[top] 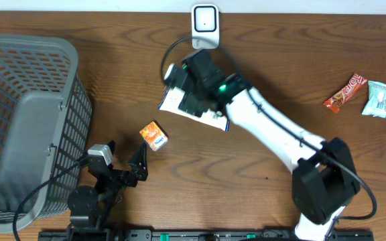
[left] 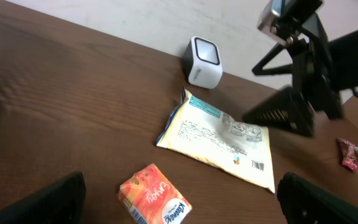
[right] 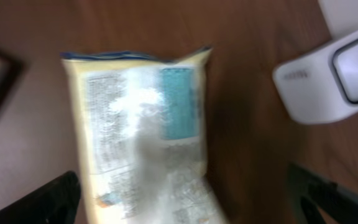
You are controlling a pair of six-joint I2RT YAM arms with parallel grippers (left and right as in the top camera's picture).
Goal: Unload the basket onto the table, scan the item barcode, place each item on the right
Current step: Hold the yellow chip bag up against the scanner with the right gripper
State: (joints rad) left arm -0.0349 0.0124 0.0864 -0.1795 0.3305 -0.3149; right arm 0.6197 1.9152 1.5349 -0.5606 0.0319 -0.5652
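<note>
packet [left: 219,140]: light, limp, slick film (my guess) | I'd pinch its sealed end | right gripper [right: 179,186] spread over it, left gripper [left: 179,180] spread too

A plastic basket [top: 25,120] is sitting at the left of the tabletop [top: 112,60]. A barcode scanner [top: 205,25] is standing at the far edge, with a flat packet [left: 216,140] lying just near of it. A small carton [top: 154,135] is lying near and left of the packet. A candy bar [top: 345,92] and a wrapped snack [top: 380,99] are lying side by side at the right.
</note>
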